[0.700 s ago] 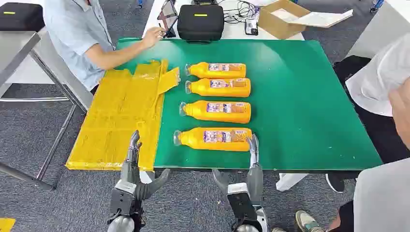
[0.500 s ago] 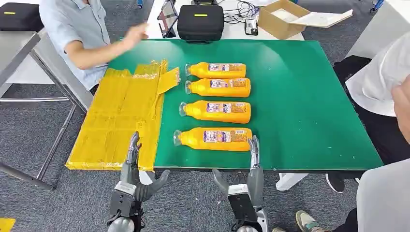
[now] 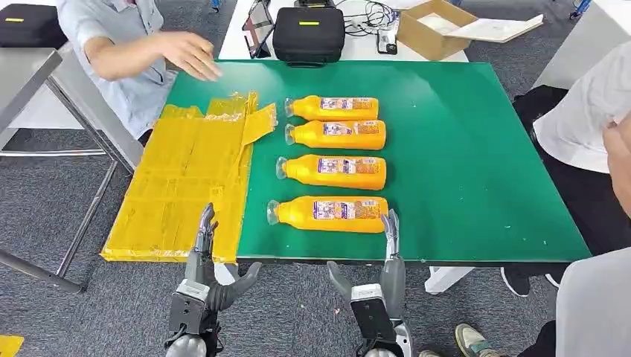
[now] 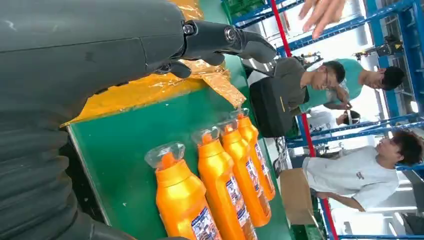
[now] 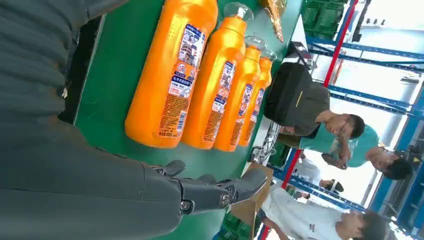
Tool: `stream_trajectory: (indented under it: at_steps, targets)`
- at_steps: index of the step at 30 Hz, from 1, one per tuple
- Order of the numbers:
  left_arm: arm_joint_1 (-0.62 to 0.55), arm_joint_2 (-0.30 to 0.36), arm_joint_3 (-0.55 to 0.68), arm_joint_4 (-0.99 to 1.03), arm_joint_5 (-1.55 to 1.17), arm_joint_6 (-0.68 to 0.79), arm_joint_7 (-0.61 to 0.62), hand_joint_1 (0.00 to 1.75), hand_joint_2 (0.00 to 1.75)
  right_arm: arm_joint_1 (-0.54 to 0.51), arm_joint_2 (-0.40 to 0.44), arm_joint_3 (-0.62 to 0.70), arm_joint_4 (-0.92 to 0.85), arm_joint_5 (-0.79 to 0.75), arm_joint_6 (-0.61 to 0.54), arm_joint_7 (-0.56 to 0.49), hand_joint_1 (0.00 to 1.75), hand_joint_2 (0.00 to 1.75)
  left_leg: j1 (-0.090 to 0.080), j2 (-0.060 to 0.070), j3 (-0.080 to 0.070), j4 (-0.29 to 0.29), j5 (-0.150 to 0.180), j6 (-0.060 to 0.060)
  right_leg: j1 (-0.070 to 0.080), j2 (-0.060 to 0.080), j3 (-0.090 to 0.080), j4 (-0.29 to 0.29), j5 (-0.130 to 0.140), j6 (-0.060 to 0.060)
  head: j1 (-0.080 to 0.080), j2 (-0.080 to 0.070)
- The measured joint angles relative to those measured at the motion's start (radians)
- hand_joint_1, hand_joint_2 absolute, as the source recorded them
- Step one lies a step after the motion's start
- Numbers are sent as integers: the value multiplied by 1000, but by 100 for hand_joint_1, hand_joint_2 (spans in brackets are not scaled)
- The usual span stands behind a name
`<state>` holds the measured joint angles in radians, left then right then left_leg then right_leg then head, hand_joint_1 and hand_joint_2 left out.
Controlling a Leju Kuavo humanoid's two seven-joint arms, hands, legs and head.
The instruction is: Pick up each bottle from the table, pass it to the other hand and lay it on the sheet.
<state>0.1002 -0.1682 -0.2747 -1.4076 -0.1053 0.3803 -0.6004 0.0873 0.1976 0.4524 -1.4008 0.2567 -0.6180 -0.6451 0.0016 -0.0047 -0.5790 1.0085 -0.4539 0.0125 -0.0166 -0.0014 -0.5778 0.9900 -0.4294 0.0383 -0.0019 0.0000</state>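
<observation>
Before the first pick: all bottles lie on the table.
Left hand [image 3: 210, 277] and right hand [image 3: 379, 279] hover released; the right should reach for the nearest bottle [image 3: 331, 213].

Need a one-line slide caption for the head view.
Both robot hands, left hand and right hand, open at the near edge of the green table, four orange bottles lying beside the yellow sheet.

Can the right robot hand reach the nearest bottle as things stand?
Probably yes. The right robot hand is open at the table edge, just beside the base of the nearest bottle, and nothing lies between them.
</observation>
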Motion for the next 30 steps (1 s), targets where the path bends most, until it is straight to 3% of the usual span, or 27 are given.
stream_trajectory:
  at_steps: [30]
  targets:
    - [-33, 19, 56, -6, 27, -15, 1, 0, 175, -42, 6, -10, 1, 7, 23, -8, 0, 175, 0, 0, 0, 0, 0, 0, 0, 0, 0, 0, 0, 0, 0, 0]
